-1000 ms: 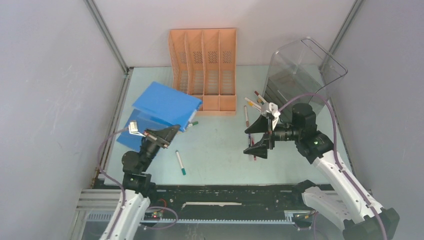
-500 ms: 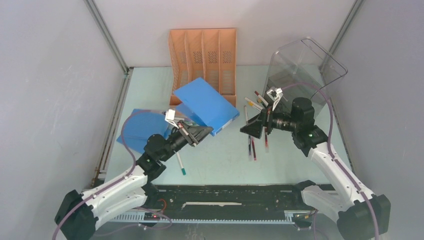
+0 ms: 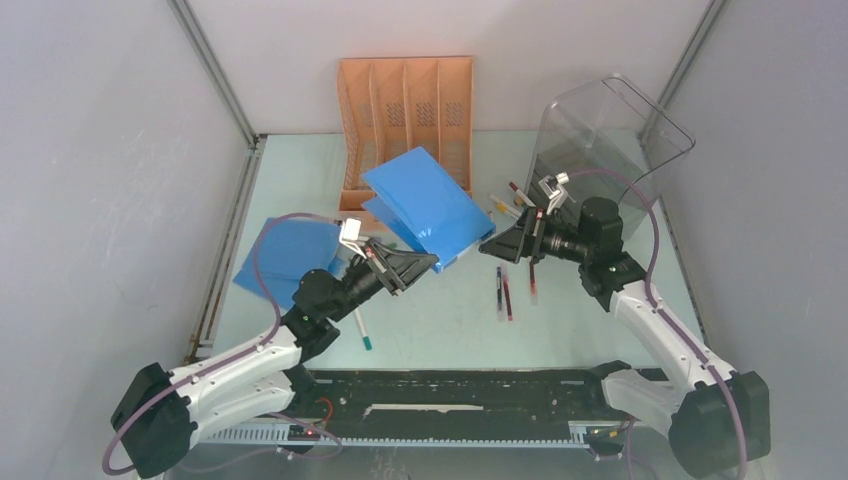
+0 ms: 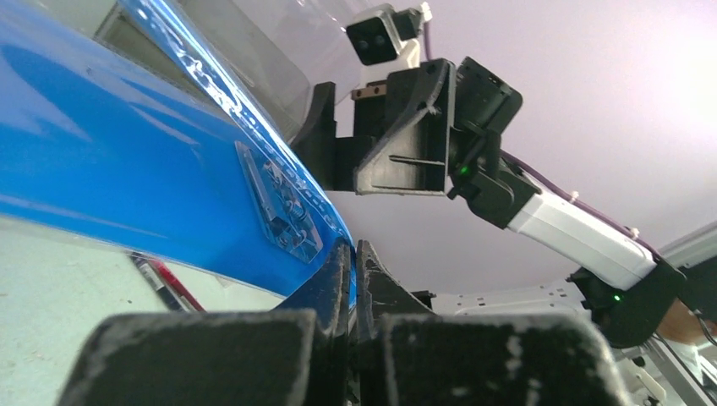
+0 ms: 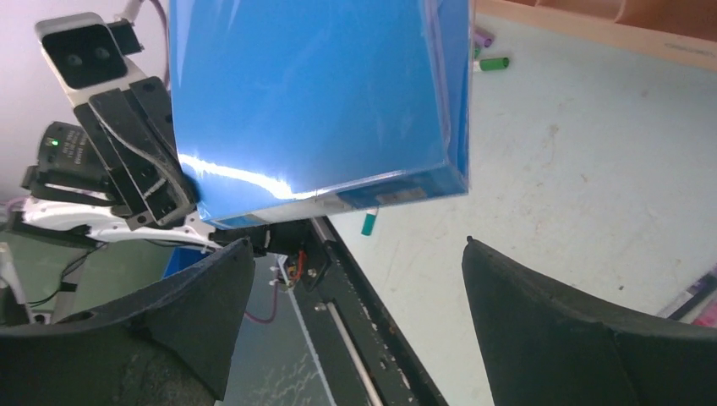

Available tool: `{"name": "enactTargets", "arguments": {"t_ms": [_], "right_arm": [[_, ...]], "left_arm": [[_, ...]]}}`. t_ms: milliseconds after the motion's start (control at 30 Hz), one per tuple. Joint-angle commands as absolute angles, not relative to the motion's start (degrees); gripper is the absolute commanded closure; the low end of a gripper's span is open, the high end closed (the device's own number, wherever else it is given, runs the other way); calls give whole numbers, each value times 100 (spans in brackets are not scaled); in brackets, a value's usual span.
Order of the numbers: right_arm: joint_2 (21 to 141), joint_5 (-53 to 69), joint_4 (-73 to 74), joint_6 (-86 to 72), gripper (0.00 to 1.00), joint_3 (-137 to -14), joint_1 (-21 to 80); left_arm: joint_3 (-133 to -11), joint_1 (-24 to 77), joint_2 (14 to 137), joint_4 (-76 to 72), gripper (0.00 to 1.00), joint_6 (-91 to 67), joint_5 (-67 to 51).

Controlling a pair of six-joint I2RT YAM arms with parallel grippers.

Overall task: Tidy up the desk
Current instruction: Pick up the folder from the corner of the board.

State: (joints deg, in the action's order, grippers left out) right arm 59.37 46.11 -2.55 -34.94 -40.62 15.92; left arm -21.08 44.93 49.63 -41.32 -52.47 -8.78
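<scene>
The desk (image 3: pixel 440 315) is a pale mint-green tabletop. My left gripper (image 3: pixel 432 262) is shut on the near edge of a blue folder (image 3: pixel 425 205), which it holds tilted above the middle of the desk, in front of the orange rack. In the left wrist view the fingertips (image 4: pixel 352 254) pinch the blue folder's (image 4: pixel 127 169) thin edge. My right gripper (image 3: pixel 492 248) stands open just right of the folder, apart from it. In the right wrist view its jaws (image 5: pixel 355 245) gape wide below the blue folder (image 5: pixel 313 93), with nothing between them.
A second blue folder (image 3: pixel 285 255) lies flat at the left. The orange four-slot file rack (image 3: pixel 405 110) stands at the back, a clear bin (image 3: pixel 605 130) at the back right. Pens lie loose: a white one with a green cap (image 3: pixel 361 328), dark ones (image 3: pixel 504 293) near the right arm.
My left arm has swung right and carried the already raised blue folder to the middle. The right gripper has moved slightly back, staying open.
</scene>
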Motion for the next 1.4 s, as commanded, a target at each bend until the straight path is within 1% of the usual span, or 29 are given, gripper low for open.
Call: {"name": "enactTargets", "arguments": {"t_ms": [0,267,400,567,733,867,933,967,1033,1133,1167,1267,1367], "right_arm": [[5871,4889,-988,-4033,0,-4026,1556],[5782,5224,-1454,-4472,1,-3907,1414],[5710,5394,-1565,-4577,10,-3894,1312],[5636,5488,-1717,-4619,19,-3842,1273],[5584,5616,-1804,-4590,35,-3850,1266],[5524,5707,-1859,-4542,55,-3845,1258],[5512,5764,-1891,-4521,65,-3853,1262],[5511,5797,-1917,-4506,71,-3851,1265],[5493,5861,-1961,-4475,82,-3850,1259],[5455,5949,-2010,-4482,98,-3857,1236],[5453,5969,-2019,-4503,100,-3851,1220],[5443,6054,-2066,-4572,100,-3854,1179],[5432,6143,-2161,-4673,100,-3850,1144]], "left_arm": [[-2194,4653,4995,-4982,100,-5210,-1158],[-2127,4935,5416,-5619,100,-5460,-1450],[-2033,5037,5736,-5932,100,-5633,-1596],[-2017,5127,5958,-6038,100,-5686,-1701],[-2011,5157,6125,-6050,100,-5687,-1831],[-1940,5154,6151,-6071,100,-5704,-1854],[-1890,5152,6112,-6073,98,-5696,-1764],[-1849,5154,6081,-6069,96,-5695,-1675],[-1776,5155,5982,-6037,86,-5680,-1545],[-1633,5151,5756,-5932,65,-5626,-1337],[-1585,5150,5666,-5867,59,-5602,-1276],[-1350,5153,5299,-5758,44,-5494,-1062],[-1066,5151,4943,-5772,31,-5344,-803]]}}
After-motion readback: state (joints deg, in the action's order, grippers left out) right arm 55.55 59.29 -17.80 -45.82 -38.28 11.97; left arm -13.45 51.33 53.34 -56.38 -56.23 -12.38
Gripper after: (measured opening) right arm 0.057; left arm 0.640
